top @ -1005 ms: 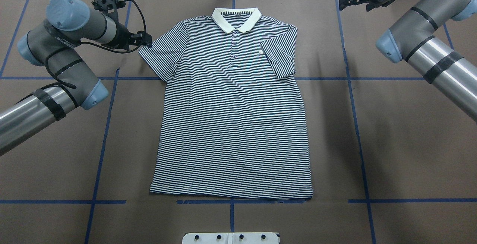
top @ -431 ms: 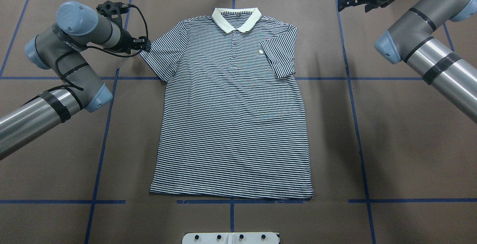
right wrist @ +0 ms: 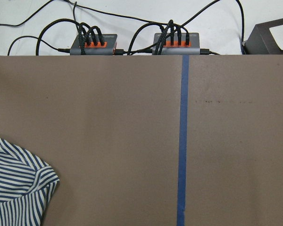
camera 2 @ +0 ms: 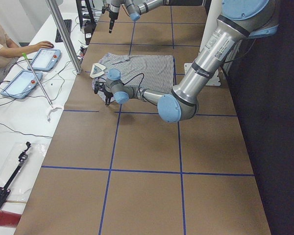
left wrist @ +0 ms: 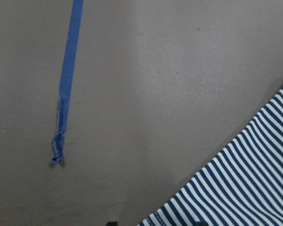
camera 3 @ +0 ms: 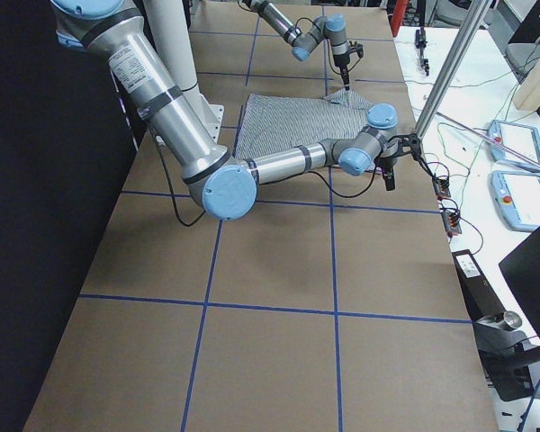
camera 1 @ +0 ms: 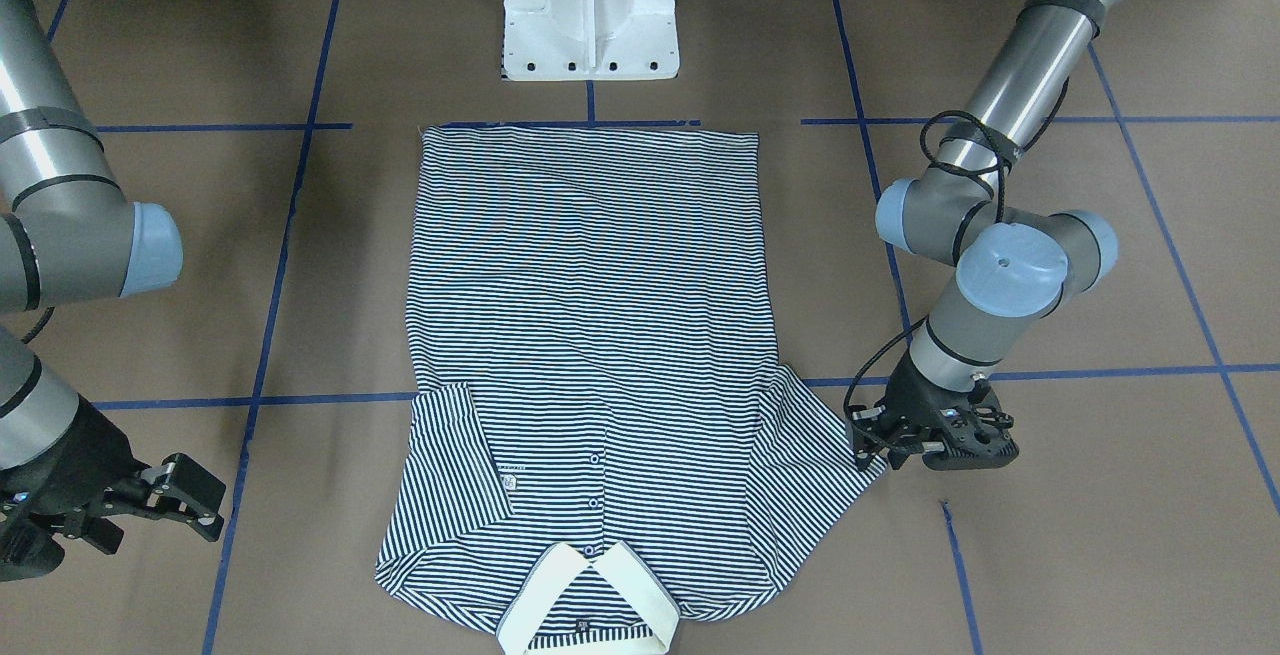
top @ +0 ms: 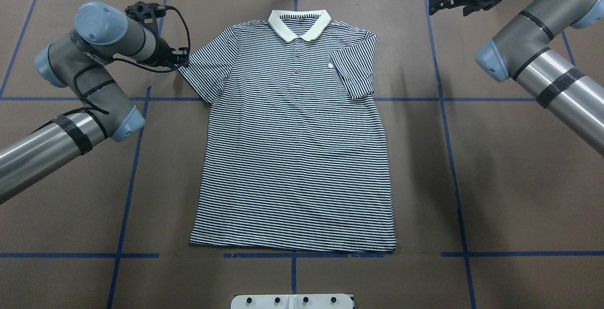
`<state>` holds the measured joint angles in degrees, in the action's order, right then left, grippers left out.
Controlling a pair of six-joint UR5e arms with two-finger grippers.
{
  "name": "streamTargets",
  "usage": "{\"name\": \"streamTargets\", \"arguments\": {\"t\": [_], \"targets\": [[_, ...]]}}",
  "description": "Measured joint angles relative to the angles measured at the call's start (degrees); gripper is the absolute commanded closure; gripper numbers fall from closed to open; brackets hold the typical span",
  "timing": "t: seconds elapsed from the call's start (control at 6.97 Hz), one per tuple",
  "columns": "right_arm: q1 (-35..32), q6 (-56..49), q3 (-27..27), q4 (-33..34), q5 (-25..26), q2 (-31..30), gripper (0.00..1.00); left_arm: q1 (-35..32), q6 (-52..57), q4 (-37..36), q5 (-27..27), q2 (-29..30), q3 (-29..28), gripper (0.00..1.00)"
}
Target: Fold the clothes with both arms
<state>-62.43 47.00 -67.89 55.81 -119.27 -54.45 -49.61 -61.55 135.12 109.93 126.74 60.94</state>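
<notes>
Brown table (top: 519, 181); polo shirt (top: 292, 148) flat; left claw (camera 1: 868, 445) spread at sleeve edge; right claw (camera 1: 203, 506) spread, well apart.

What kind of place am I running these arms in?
Probably a robotics lab bench: paper-covered table gridded with blue tape, an operator seated at tablets, cable hubs along the edge.

The polo shirt (top: 292, 158) wears thin navy-and-white stripes, and its collar (top: 298, 25) is plain cream. The bench (top: 519, 181) is dull brown, ruled with a grid of blue tape lines (top: 519, 254). The left arm (top: 108, 35) and right arm (top: 557, 87) are grey-silver with light-blue joint caps and black cables, and the left pincer (camera 1: 868, 443) and right pincer (camera 1: 200, 503) are black.
</notes>
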Motion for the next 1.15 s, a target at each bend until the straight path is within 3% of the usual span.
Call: {"name": "streamTargets", "arguments": {"t": [0.57, 1.15], "targets": [[0.1, 0.0, 0.1, 0.2, 0.1, 0.0, 0.00, 0.0, -0.1, -2.5, 0.2, 2.8, -0.1, 1.00], [0.4, 0.2, 0.1, 0.1, 0.1, 0.3, 0.00, 1.7, -7.4, -5.7, -0.9, 7.0, 4.9, 1.00]]}}
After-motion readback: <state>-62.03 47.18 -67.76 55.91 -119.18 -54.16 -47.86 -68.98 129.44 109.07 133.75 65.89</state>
